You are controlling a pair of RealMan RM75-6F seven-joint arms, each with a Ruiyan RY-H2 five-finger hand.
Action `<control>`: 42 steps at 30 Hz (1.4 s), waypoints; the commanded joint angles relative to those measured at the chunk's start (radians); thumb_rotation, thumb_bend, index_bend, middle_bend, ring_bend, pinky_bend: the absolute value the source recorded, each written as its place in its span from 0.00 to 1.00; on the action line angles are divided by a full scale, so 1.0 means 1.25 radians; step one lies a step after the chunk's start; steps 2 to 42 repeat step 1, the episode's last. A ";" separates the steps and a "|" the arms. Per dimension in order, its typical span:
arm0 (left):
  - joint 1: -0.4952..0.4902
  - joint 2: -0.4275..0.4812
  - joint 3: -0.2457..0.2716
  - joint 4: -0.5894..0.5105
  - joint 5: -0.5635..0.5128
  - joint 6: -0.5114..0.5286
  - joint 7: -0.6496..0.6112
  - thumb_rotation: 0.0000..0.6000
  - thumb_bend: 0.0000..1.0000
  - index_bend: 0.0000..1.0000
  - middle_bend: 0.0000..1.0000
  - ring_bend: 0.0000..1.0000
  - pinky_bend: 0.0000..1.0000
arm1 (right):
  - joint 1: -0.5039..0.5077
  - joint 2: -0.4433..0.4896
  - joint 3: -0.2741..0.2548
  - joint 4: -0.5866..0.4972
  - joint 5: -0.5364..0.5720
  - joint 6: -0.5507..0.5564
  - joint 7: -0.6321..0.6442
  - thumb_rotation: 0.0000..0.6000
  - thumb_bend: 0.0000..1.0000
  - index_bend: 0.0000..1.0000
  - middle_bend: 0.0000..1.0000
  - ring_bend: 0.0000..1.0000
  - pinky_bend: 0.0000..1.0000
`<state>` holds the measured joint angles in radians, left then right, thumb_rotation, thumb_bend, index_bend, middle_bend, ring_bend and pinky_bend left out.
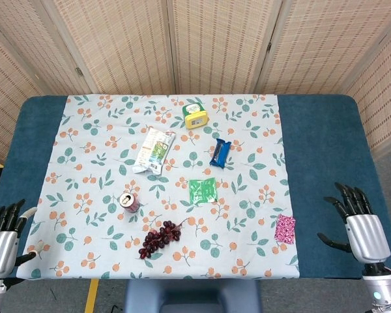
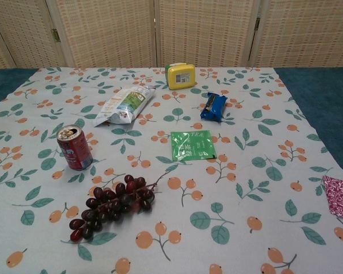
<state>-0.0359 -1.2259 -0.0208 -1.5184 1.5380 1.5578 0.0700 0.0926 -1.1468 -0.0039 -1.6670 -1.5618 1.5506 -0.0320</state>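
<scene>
your right hand (image 1: pixel 363 229) hangs at the near right corner of the bench (image 1: pixel 322 140), over the blue cover, with its fingers (image 1: pixel 349 197) spread and nothing in them. the thing nearest to it is the pink patterned packet (image 1: pixel 285 229), which lies flat on the near right edge of the flowered cloth (image 1: pixel 91 140), near the hand but apart from it. your left hand (image 1: pixel 1 239) sits at the near left corner, just off the cloth, fingers likewise apart and holding nothing. only the head view shows the two hands.

a bunch of dark grapes (image 1: pixel 159 238) lies near the front edge of the cloth, left of middle. just beyond it a red drink can (image 1: pixel 129 201) stands upright with its top open. right of the can, around the middle of the cloth, a green sachet (image 1: pixel 202 191) lies flat. further back lie a white and green snack bag (image 1: pixel 154 150) and, to its right, a blue snack bar (image 1: pixel 220 152). farthest off sits a yellow box (image 1: pixel 196 115), close to the back edge of the cloth.
</scene>
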 commanded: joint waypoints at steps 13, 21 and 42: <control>0.002 0.002 -0.002 -0.009 0.002 0.005 0.008 1.00 0.27 0.21 0.07 0.09 0.00 | -0.003 -0.005 -0.001 0.003 -0.005 0.001 0.001 0.90 0.15 0.24 0.08 0.00 0.00; 0.002 0.002 -0.002 -0.009 0.002 0.005 0.008 1.00 0.27 0.21 0.07 0.09 0.00 | -0.003 -0.005 -0.001 0.003 -0.005 0.001 0.001 0.90 0.15 0.24 0.08 0.00 0.00; 0.002 0.002 -0.002 -0.009 0.002 0.005 0.008 1.00 0.27 0.21 0.07 0.09 0.00 | -0.003 -0.005 -0.001 0.003 -0.005 0.001 0.001 0.90 0.15 0.24 0.08 0.00 0.00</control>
